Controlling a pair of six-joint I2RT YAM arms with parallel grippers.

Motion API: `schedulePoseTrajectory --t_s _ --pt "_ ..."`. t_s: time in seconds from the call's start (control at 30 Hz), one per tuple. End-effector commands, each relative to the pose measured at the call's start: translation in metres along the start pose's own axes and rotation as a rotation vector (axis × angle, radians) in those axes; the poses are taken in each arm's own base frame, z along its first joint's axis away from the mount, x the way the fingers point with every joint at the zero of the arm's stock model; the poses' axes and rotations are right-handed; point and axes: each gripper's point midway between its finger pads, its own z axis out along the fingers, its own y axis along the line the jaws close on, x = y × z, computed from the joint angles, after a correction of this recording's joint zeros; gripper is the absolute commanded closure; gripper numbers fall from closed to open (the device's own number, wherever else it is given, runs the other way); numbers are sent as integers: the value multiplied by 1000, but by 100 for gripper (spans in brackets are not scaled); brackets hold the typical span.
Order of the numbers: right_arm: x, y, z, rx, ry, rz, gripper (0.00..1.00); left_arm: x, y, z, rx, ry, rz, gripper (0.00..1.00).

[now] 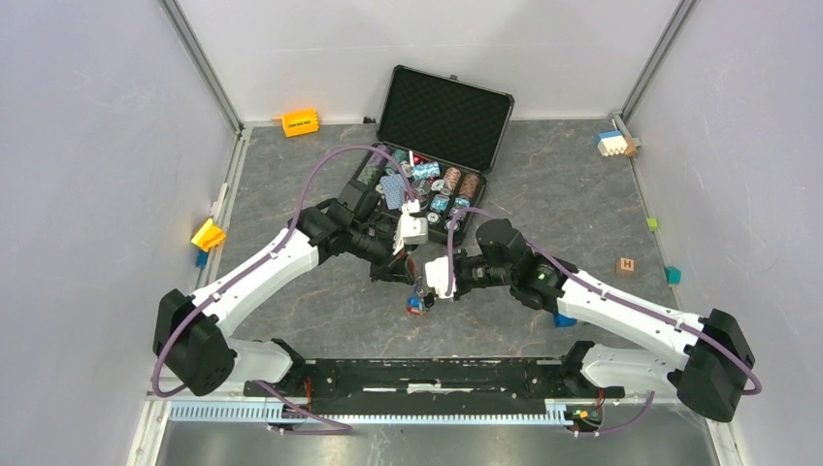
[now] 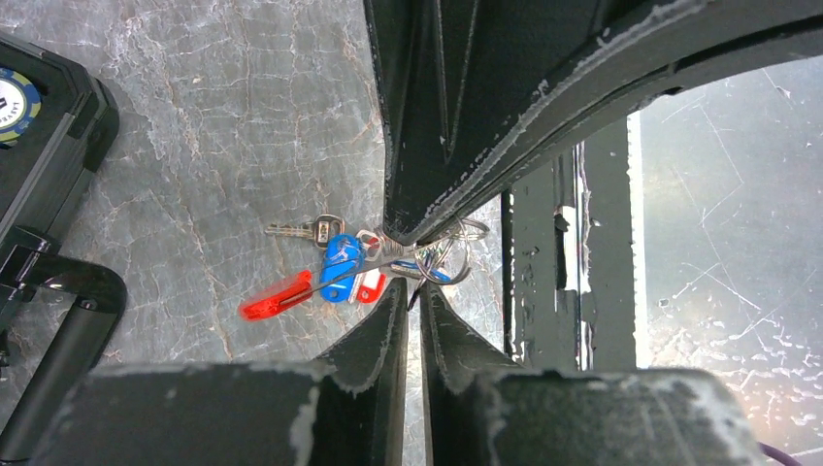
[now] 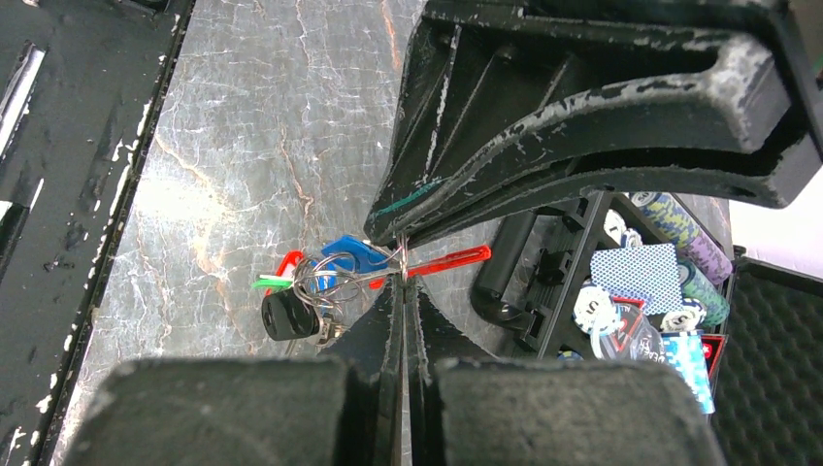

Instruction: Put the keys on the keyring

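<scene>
Jaws of both arms are meeting nose to nose over the middle of the table (image 1: pixel 543 194), just in front of the open case (image 1: pixel 446 116), and the keyring (image 3: pixel 448 261) is hanging between them. The right jaws are pressing together on the thin wire loop. The left jaws are standing a sliver apart with the same wire running through their tips; whether they are gripping it I cannot tell. Neither arm is nearer, since both are at the ring, so the coming move is turning on which side lets go. The red fob is stretching crosswise to both pairs of jaws. In the right wrist view it is pointing right and slightly up, away from the pinch. The keys (image 2: pixel 340 264) are bunching on the other side of the pinch: a blue-capped one, a red-and-white one, a bare silver one and a sliver of green. They are crowding the loop, but whether each is threaded is too tangled to say.
</scene>
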Motion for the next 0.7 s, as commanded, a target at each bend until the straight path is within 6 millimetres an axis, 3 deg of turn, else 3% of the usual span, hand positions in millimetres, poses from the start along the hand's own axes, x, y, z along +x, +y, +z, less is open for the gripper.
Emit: schedulePoseTrajectory --t_s 0.0,0.33,0.67 --pt "-26 -5 -5 5 -90 -47 100 -19 6 -2 7 -39 63 84" --pt "-28 -2 -5 -10 -102 -53 100 -22 10 0 13 -38 59 71" --pt "-20 -12 -2 33 -59 -20 100 -24 7 -10 -27 -40 88 67"
